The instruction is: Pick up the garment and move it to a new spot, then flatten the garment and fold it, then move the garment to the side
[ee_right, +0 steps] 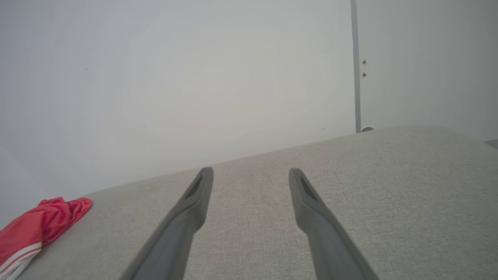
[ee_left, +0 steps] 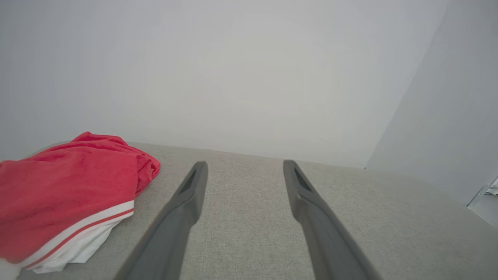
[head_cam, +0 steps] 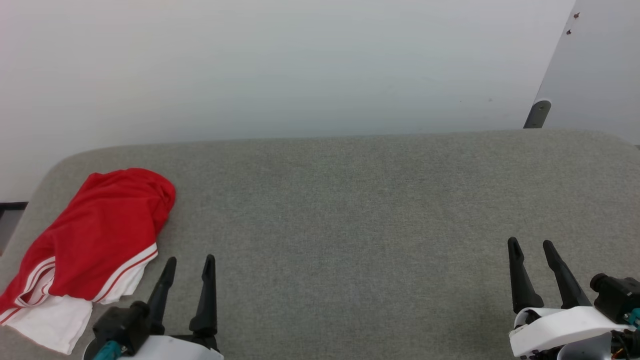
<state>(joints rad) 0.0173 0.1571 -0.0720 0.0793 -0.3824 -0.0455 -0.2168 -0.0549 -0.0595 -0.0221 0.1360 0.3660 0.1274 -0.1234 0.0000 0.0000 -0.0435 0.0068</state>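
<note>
We see the red shirt (head_cam: 95,235) lying in a loose heap at the far left end of the grey cloth surface (head_cam: 350,225), close to its rounded corner. The red body is bunched toward the back, and a white sleeve with red and white striped bands spills toward the near edge. Our left gripper (head_cam: 191,260) sits just to the right of that striped band, near the shirt but not touching it, with its two dark fingers held apart and nothing between them. In the left wrist view the shirt (ee_left: 66,194) lies to the left of those spread fingers (ee_left: 186,202), which point across bare cloth toward the pale wall (head_cam: 250,65). Our right gripper (head_cam: 530,243) is well away at the other end of the surface, its fingers also spread and empty. Its wrist view shows the shirt (ee_right: 35,229) low in the left corner.
</note>
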